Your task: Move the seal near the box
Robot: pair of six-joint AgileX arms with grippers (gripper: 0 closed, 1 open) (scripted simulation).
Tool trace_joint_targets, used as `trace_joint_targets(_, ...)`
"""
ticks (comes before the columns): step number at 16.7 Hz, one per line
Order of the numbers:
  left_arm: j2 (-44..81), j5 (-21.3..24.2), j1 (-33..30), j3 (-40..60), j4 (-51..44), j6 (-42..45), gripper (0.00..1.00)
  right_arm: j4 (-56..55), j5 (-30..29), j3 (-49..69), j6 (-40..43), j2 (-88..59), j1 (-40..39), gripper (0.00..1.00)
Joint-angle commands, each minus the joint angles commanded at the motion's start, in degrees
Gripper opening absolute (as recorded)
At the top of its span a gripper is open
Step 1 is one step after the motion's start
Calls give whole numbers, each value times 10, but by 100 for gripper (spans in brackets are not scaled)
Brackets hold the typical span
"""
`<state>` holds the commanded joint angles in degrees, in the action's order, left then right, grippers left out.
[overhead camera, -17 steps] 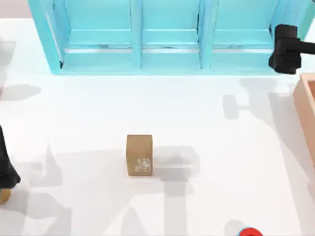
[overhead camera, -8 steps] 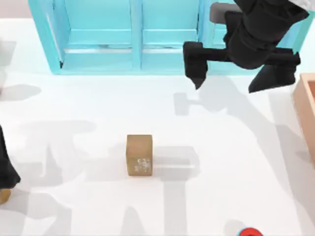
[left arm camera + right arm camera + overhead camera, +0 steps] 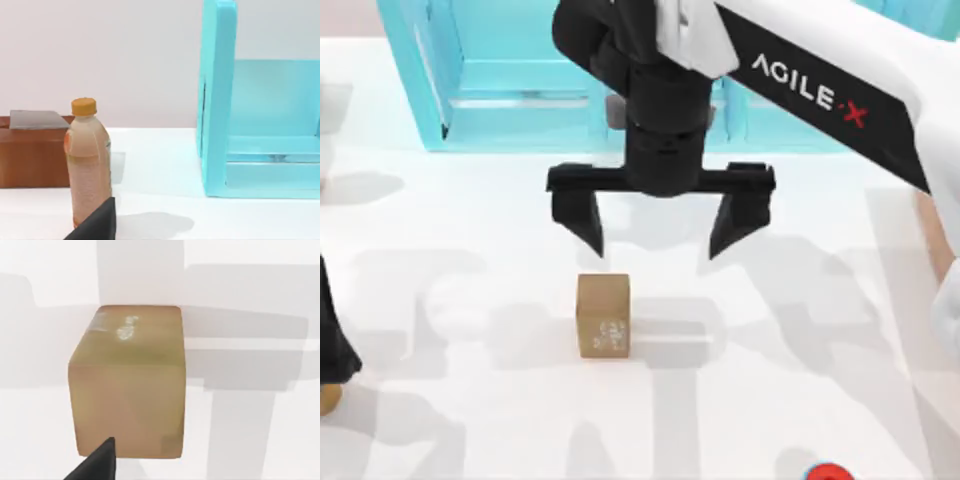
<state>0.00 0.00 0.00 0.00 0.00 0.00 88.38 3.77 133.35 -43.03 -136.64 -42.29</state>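
- The right gripper [image 3: 658, 230] hangs over the middle of the tabletop [image 3: 470, 220], its two black fingers [image 3: 582, 218] spread wide apart and holding nothing.
- The seal [image 3: 603, 315] stands upright on the tabletop just in front of that gripper, nearer the front edge, under the gap's left part; the left fingertip is just behind its back top edge, with no contact.
- The seal's whitish marks face the front edge.
- In the right wrist view the seal [image 3: 127, 382] sits close below the camera, with one dark fingertip [image 3: 97, 465] at the picture's edge beside it.
- The box [image 3: 932, 235] shows as a peach sliver at the right edge of the tabletop, mostly covered by the right arm, well apart from the seal.
- A turquoise cabinet [image 3: 500, 90] runs along the back edge.
- The left gripper [image 3: 332, 350] is parked at the left edge, near the front; whether its fingers are apart or together I cannot tell.
- The left wrist view shows a bottle [image 3: 87, 165] with an orange cap, a brown block [image 3: 30, 157] behind it, and the cabinet's side [image 3: 217, 100].
- A red-and-blue round thing [image 3: 827, 472] lies at the front edge, right of centre.
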Motion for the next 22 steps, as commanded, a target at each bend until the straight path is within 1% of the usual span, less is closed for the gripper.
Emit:
trace_joint_targets(3, 0, 0, 0, 0, 0, 0, 100, 42, -12, 91, -40, -57, -35, 100)
trace_joint_targets(6, 0, 0, 0, 0, 0, 0, 100, 57, -30, 145, -64, -79, -58, 100)
trace_joint_targets(8, 0, 0, 0, 0, 0, 0, 100, 59, -39, 159, -70, -82, -64, 100)
trace_joint_targets(14, 0, 0, 0, 0, 0, 0, 100, 57, -38, 157, -69, -81, -62, 100)
trace_joint_targets(17, 0, 0, 0, 0, 0, 0, 100, 19, -39, 116, -68, -75, -63, 100)
trace_joint_targets(22, 0, 0, 0, 0, 0, 0, 100, -113, -39, -42, -70, -56, -64, 100)
